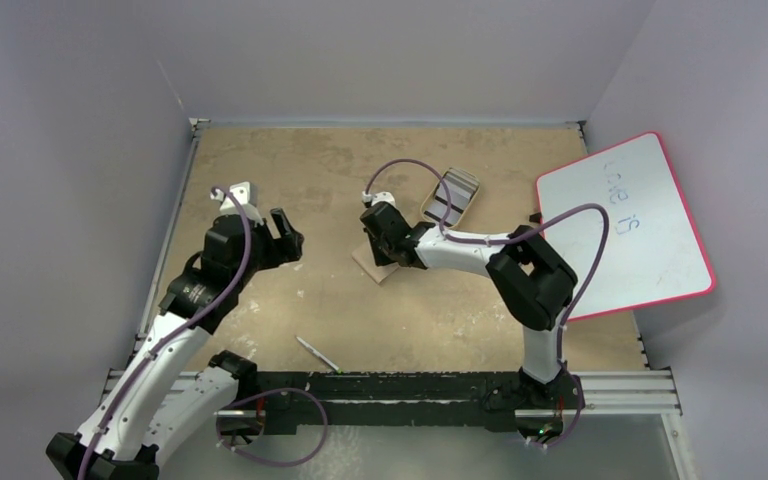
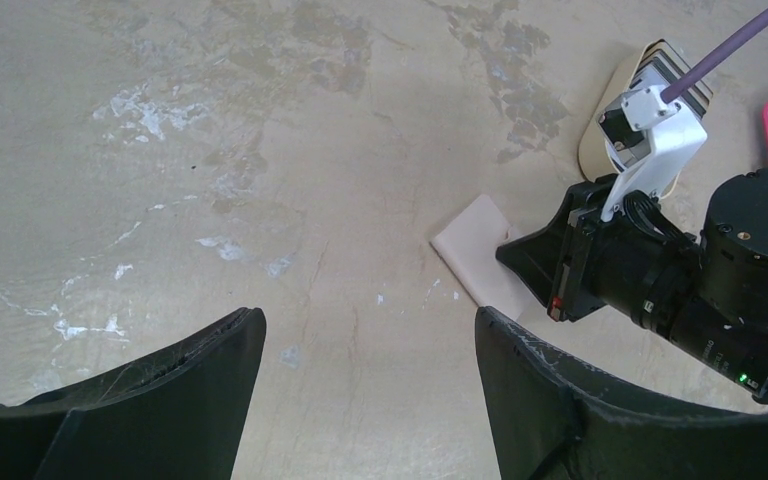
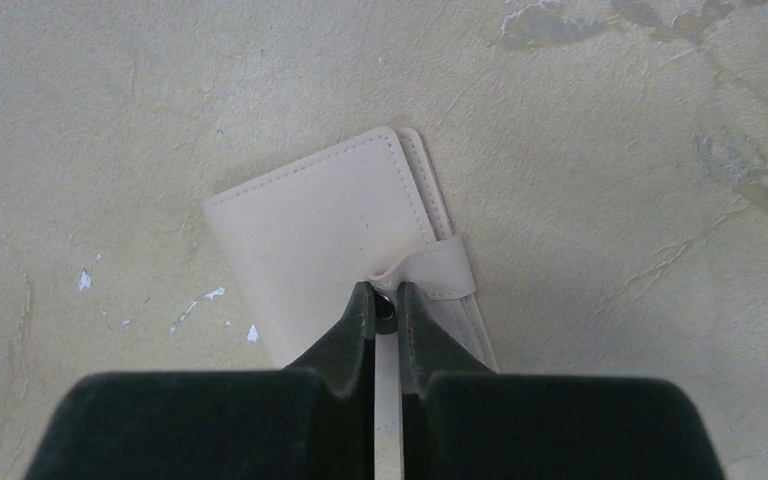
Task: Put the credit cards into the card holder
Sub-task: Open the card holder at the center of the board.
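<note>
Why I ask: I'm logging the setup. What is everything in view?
card holder: one, tan, closed, mid-table
cards: a few, exact count unclear, pale with dark stripes, in the tray
tray: one, beige, just beyond the card holder
whiteboard: one, white with pink edge, right side
thin stick, maybe a pen: one, grey, near the front edge
table: one, tan
left end effector: one, black, open, over the table's left part
right end effector: one, black, shut on the card holder's snap tab
</note>
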Robot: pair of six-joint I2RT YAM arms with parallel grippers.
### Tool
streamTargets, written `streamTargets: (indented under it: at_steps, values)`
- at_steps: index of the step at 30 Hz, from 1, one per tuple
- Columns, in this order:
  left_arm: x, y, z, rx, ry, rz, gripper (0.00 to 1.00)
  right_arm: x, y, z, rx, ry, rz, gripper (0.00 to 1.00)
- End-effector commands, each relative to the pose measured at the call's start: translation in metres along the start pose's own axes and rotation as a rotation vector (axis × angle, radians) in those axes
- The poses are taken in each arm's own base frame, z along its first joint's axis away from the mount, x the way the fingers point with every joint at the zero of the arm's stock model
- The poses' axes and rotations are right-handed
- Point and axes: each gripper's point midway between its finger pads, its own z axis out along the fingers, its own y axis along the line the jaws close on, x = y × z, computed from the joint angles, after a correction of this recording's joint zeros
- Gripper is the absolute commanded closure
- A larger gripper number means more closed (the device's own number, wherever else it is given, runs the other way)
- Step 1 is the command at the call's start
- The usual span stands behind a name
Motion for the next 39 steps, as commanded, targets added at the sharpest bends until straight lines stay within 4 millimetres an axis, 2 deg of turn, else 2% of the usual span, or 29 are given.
streamTargets:
  at_steps: [1,5,10,14,18,23,27,39]
  values:
    - [-0.007,-0.006,0.003,0.025,-0.025,-0.010,0.24,0.027,-0.011,0.004,0.028,0.064,0.021,1.00]
    - [-0.005,-0.005,0.006,0.012,-0.018,-0.017,0.24,0.004,0.002,-0.018,-0.068,0.007,0.102,1.00]
    - [0.003,-0.004,0.014,-0.001,0.021,-0.023,0.25,-0.032,0.003,-0.057,-0.183,-0.085,0.249,1.00]
    - [0.016,-0.009,0.023,0.003,0.081,-0.076,0.26,-0.044,0.007,-0.084,-0.285,-0.121,0.310,1.00]
    - [0.035,-0.033,0.034,0.124,0.162,-0.143,0.27,-0.042,0.021,-0.105,-0.408,-0.116,0.335,1.00]
    - [0.063,-0.046,0.049,0.197,0.263,-0.182,0.27,-0.031,0.041,-0.126,-0.580,-0.110,0.353,1.00]
    - [0.082,-0.046,0.058,0.205,0.312,-0.213,0.29,-0.026,0.050,-0.134,-0.655,-0.093,0.375,1.00]
    - [0.105,-0.036,0.067,0.157,0.377,-0.229,0.40,-0.031,0.060,-0.162,-0.845,-0.101,0.442,1.00]
